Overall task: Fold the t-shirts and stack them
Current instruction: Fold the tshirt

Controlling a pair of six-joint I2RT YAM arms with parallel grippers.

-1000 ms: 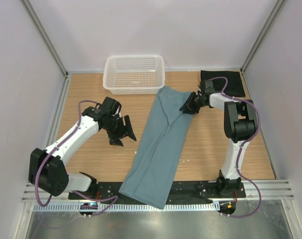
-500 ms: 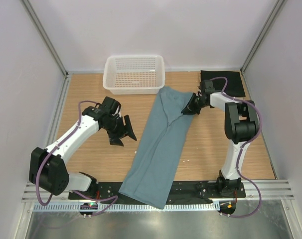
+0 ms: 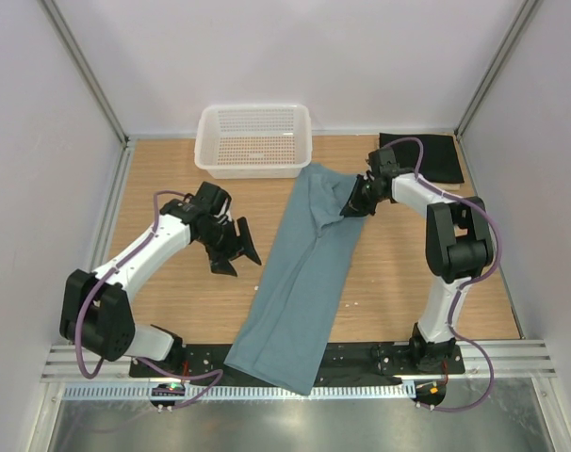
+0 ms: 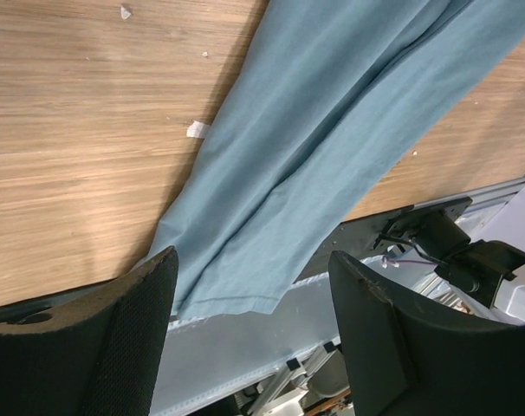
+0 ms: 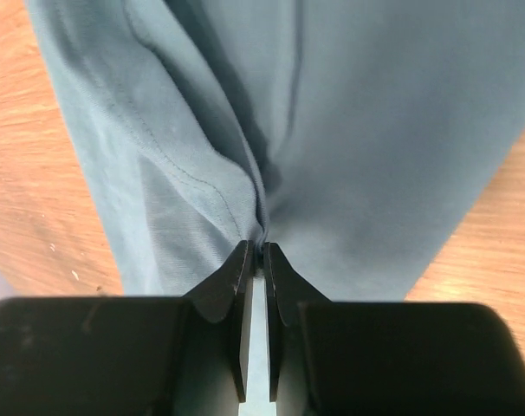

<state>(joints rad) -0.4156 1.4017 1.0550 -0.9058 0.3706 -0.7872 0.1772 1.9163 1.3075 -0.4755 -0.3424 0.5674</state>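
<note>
The teal t-shirt (image 3: 304, 273) lay down the middle of the desk (image 3: 201, 301) as a long narrow strip, apparently already doubled lengthwise. It ran from just in front of the white basket (image 3: 252, 170) at the far end to past the desk's near edge.

Step in hand, as I judged it, was to fold the loose sleeve flap at the far right edge inward onto the strip. The right gripper (image 5: 256, 251) was clenched on a bunched pleat of teal cloth near the strip's far right edge. Wrist view showed fabric puckered into the tips, so the pinch prob. caught more than one layer, tho I couldn't tell how many.

To do it well: lift only enough to clear the cloth underneath, carry the flap straight in across the strip, not diagonally, & lay it square so the edges line up. A one-corner pull would likely skew the fold. So the left gripper (image 3: 238, 262), released & empty, hovering over bare desk just left of the strip, ought to pin the middle.

Looks: soft matte dusty teal-blue cotton w/ a long crease down the centre & a stitched seam by the pinch. Far end was rumpled w/ a raised ridge; near end lay flatter. Limp stuff that would drape & drag.

Further out, the black t-shirt (image 3: 427, 155) sat folded flat in the far right corner, prob. the stack spot. No cream shirt was in view.
</note>
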